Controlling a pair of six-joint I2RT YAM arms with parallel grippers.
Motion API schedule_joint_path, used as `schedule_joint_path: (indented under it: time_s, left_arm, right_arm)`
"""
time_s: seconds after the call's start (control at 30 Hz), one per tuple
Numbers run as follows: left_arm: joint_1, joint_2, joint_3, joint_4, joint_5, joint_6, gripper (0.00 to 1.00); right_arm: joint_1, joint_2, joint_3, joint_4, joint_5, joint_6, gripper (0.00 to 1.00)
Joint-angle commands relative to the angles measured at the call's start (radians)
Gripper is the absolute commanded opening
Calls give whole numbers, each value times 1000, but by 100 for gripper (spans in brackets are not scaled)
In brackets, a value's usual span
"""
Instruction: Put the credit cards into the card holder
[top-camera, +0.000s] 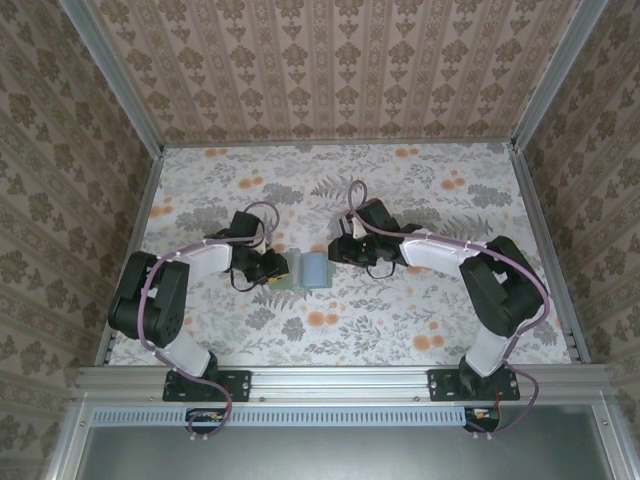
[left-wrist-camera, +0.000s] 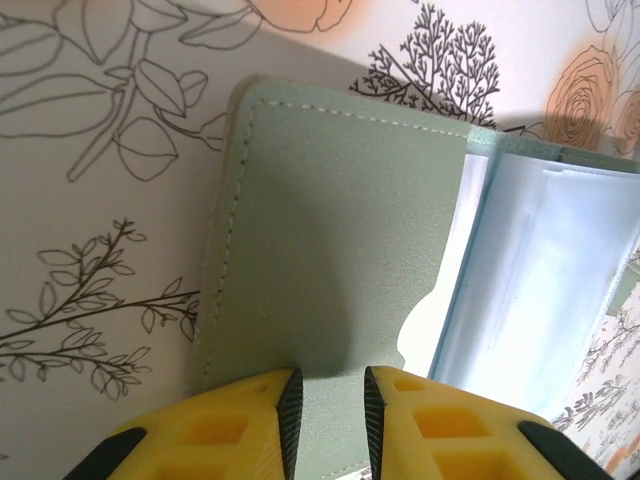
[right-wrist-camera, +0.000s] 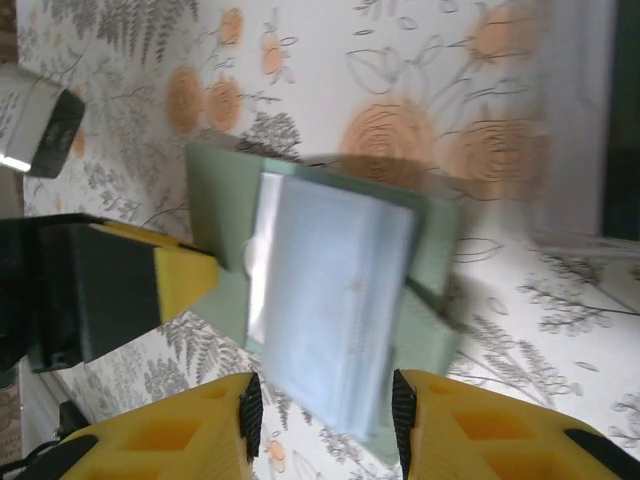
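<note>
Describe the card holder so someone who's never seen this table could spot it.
At the middle of the floral table, between the left gripper and right gripper, sits a small flat card holder, opened like a book. Its plain grey-green cover and pale clear sleeves set it apart from the patterned tabletop and the yellow-fingered grippers.

The card holder is lying spread open over the floral bench, its grey-green cover showing at both sides and its pale, clear pockets facing up in the middle. The right pincer is sitting at the lower edge, its yellow fingers with black pads flanking the near end of the pockets; whether they are pressing on it is unclear. The left pincer is jutting in from the left, its yellow tip touching the cover's left flap
</note>
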Motion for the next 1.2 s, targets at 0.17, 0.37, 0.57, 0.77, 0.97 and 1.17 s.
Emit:
schedule_joint_path:
  time_s: [0.17,0.37,0.57,0.77,0.97,1.17]
  left_arm:
    - [-1,-20,-50,18,-5,-19,27]
    - [1,-35,-64,22,-8,-24,27]
    - [0,-39,-73,34,-6,-32,27]
    - [0,-29,-84,48,1,-40,27]
    - [-2,-26,-87,62,3,-49,27]
    - [-2,-27,-90,72,3,-52,27]
  right_arm:
    - [84,109,120,-81,-7,-20,40]
    - [80,164,143,-114,42,-48,39]
    - [88,198,158,-96,17,-41,39]
    - [95,226,198,-130,40,-54,40]
    - [112,252,249,-158,55,-64,41]
    - [129,290,288,-140,14,-49,41]
